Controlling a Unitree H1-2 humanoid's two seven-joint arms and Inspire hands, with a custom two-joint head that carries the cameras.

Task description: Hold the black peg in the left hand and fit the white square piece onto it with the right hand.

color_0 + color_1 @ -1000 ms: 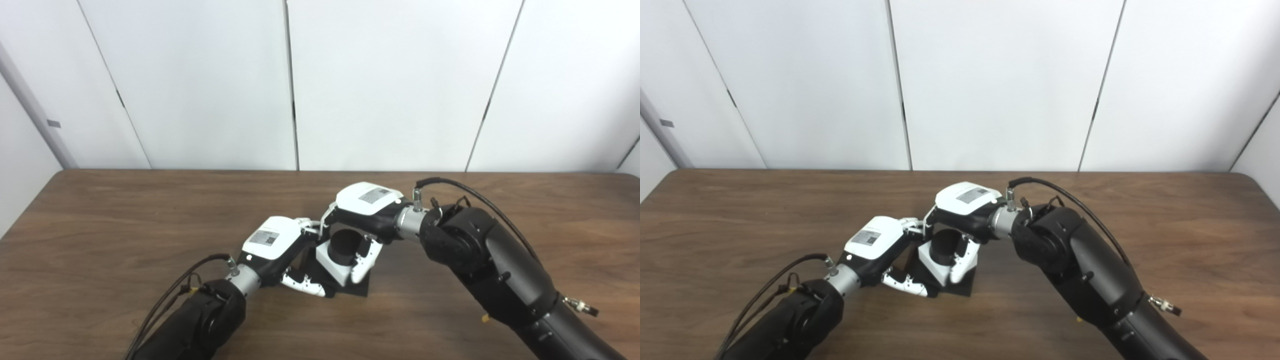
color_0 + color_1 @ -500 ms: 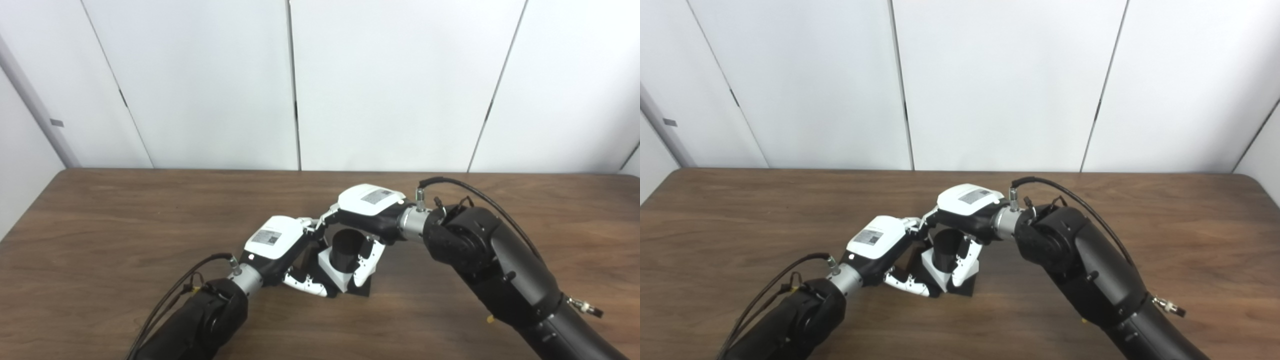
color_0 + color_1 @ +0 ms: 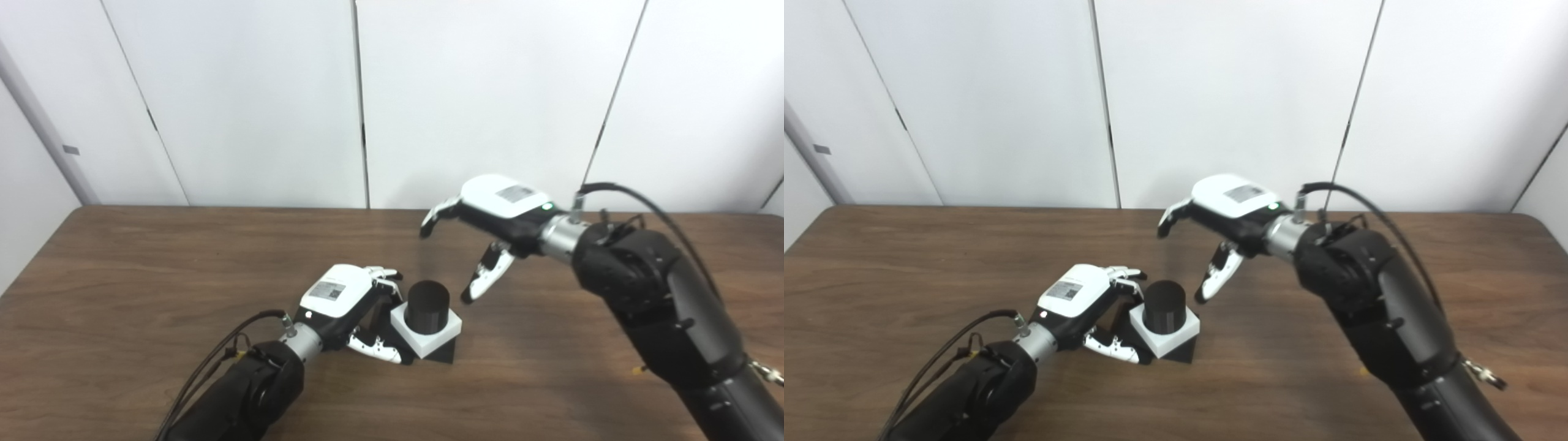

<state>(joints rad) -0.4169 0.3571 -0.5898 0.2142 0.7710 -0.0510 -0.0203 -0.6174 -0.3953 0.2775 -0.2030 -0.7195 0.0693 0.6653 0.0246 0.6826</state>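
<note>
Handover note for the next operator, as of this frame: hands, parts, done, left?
Left hand: low at the table, fingers around the black base of the peg; it appears to hold it, though contact is partly hidden.
Right hand: open, empty, raised above the table to the right of the peg.
White piece: seated around the peg, low on its base, with the peg standing up through it.
Done: the piece is fitted and the right hand is off it.
Left: confirm it sits fully down, then let go with the left hand.
</note>
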